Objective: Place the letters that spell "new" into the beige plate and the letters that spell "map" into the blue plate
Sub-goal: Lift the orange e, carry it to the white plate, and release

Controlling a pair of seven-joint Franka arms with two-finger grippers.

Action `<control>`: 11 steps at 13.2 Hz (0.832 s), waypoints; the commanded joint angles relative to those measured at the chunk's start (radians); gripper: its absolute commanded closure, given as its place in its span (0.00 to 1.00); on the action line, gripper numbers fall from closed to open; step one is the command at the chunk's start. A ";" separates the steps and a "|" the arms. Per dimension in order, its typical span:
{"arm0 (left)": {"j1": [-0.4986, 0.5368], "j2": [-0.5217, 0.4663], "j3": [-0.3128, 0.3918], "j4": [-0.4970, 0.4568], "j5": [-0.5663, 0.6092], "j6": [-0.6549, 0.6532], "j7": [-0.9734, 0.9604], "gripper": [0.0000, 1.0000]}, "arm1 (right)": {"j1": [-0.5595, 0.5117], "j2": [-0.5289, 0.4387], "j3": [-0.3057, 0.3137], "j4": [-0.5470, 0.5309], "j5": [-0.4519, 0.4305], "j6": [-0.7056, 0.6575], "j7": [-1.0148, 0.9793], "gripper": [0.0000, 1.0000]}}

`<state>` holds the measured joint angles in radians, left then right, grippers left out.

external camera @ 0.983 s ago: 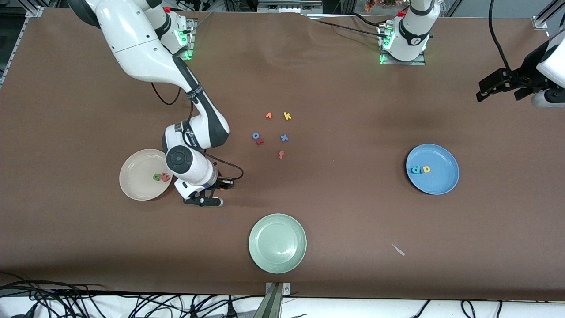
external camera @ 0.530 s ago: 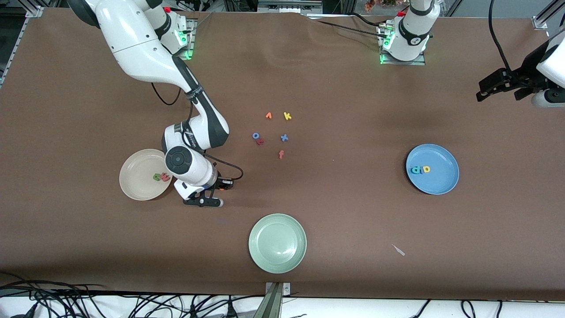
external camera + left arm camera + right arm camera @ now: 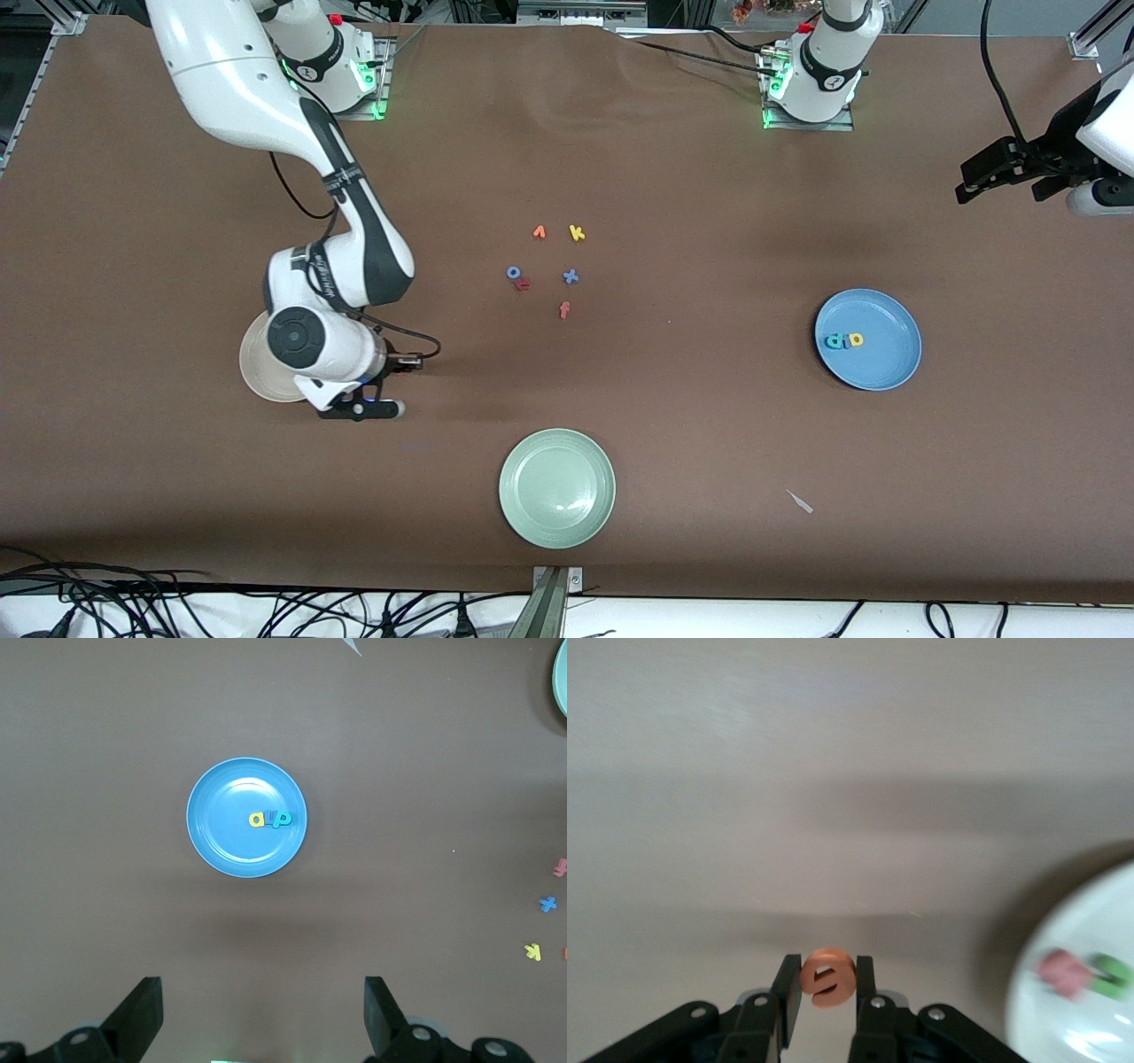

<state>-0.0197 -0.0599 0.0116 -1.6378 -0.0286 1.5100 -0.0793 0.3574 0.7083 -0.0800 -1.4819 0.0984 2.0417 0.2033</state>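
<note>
Orange e (image 3: 827,976) is pinched edge-on in the shut right gripper (image 3: 826,992), up over the table just beside the beige plate (image 3: 257,377), w/ the w (image 3: 1063,973) and n (image 3: 1112,971) already in it. Risk: released short of the rim, the e drops on the table; thin foam could also twist out. Left gripper (image 3: 263,1014) waits wide open, empty, high over the table near the blue plate (image 3: 221,833).

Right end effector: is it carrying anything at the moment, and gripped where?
Yes. The right end effector pinches the orange e across its two side edges. The left end effector is open and empty.
</note>
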 commanded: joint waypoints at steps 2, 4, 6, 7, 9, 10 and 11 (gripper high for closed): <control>-0.002 0.009 -0.001 0.024 -0.010 -0.007 -0.008 0.00 | 0.003 -0.056 -0.076 -0.075 -0.028 -0.076 -0.108 0.77; -0.002 0.009 0.001 0.024 -0.010 -0.008 -0.002 0.00 | 0.002 -0.056 -0.116 -0.081 -0.039 -0.110 -0.116 0.77; -0.005 0.009 -0.001 0.024 -0.010 -0.008 -0.007 0.00 | 0.003 -0.053 -0.151 -0.084 -0.054 -0.139 -0.116 0.77; -0.005 0.008 -0.002 0.024 -0.010 -0.008 -0.007 0.00 | 0.002 -0.053 -0.165 -0.101 -0.060 -0.141 -0.117 0.76; -0.002 0.009 -0.001 0.024 -0.010 -0.010 -0.005 0.00 | -0.002 -0.046 -0.181 -0.113 -0.052 -0.124 -0.116 0.71; -0.002 0.009 -0.001 0.024 -0.010 -0.010 -0.007 0.00 | -0.012 -0.046 -0.179 -0.112 -0.045 -0.123 -0.107 0.37; -0.002 0.008 0.001 0.024 -0.010 -0.013 -0.007 0.00 | -0.012 -0.049 -0.179 -0.104 -0.042 -0.130 -0.102 0.00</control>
<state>-0.0201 -0.0598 0.0095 -1.6377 -0.0286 1.5099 -0.0793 0.3501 0.6843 -0.2623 -1.5697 0.0556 1.9128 0.0986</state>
